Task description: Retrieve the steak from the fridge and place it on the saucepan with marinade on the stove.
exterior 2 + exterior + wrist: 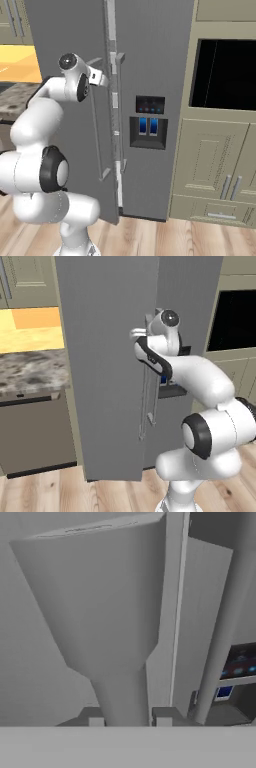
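Left base view: the grey fridge [110,356] fills the middle, its left door swung slightly outward so its right edge stands proud of the right door. The gripper [148,331] is at that edge, against the top of the left door's handle [145,401]. The handle bar runs down below the fingers.

Right base view: two long vertical bar handles flank the door seam. The gripper [101,77] meets the left one near its top; the dispenser panel [149,122] sits to the right and lower. One black-windowed wall oven [225,75] is further right.

Hand view: the two fingertips [96,719] straddle the handle bar [122,697], pinching it.
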You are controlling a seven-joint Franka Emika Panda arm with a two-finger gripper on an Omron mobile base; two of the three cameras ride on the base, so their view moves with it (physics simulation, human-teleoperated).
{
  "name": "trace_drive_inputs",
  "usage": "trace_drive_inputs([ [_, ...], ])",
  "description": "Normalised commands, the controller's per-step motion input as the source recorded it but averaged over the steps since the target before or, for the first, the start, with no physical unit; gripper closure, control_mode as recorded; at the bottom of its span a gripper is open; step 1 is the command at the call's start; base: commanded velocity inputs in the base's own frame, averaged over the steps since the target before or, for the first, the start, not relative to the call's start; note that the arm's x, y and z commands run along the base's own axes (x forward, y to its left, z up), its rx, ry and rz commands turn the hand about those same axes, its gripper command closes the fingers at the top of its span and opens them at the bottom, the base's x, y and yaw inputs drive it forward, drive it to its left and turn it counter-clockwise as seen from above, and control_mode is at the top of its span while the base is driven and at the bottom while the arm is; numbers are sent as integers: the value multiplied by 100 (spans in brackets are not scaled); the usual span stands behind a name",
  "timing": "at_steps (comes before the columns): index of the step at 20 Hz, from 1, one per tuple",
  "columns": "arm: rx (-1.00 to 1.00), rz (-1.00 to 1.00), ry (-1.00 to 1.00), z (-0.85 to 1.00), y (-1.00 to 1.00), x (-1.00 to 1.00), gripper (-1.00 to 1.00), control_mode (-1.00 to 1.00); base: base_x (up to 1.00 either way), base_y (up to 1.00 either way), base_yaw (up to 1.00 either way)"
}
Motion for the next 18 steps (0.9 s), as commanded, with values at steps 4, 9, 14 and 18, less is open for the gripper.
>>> trace_drive_inputs([
  [4,0,0,-11,-29,36,-53,100,-100,0,0,0],
  [9,0,0,0,-19,47,-47,100,-100,0,0,0],
  [14,0,0,0,-18,58,-39,100,-100,0,0,0],
  [18,0,0,4,-18,62,-38,100,-100,0,0,0],
])
